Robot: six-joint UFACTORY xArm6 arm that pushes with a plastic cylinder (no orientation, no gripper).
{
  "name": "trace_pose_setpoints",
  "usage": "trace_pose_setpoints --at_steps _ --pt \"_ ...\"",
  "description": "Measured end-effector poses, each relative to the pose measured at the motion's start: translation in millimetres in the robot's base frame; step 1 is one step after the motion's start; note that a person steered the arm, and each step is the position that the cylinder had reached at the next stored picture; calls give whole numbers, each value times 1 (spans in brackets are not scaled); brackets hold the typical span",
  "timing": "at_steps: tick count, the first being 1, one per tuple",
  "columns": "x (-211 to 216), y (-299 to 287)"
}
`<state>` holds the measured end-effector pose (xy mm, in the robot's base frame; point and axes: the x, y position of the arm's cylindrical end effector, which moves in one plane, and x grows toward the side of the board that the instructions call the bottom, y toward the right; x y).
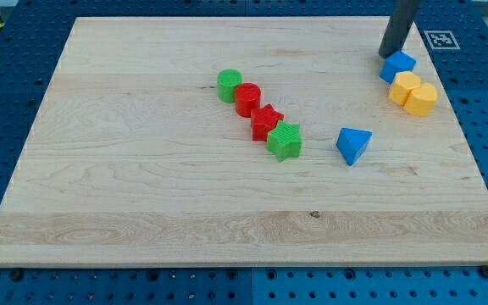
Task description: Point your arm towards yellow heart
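Moving at the view's top right, my tip [385,56] touches the upper edge of a faceted blue block [397,65]; being a plain dark rod, it has no fingers to open or close. Just below-right of that sit the yellow heart [404,85] and yellow hexagonal block [421,99], touching. Near the middle lies a diagonal chain on smooth pale wooden board [142,169]: green cylinder [230,85], red cylinder [247,99], red star [266,121], green star [285,141]; blue triangular block [353,144] sits apart.

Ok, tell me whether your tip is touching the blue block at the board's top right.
Cannot tell. In the camera view my tip ends right at the upper left edge of the blue block, with no visible gap, but this single angle cannot confirm contact.
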<state>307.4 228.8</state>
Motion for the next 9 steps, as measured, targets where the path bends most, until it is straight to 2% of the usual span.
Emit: trace_pose_setpoints --at_steps 1,2,3,4,5,7,9 --pt "35 -1" --pt "34 -7" --pt "9 -10" --pt "-6 12" --pt "8 40" --pt "37 35" --pt "38 52"
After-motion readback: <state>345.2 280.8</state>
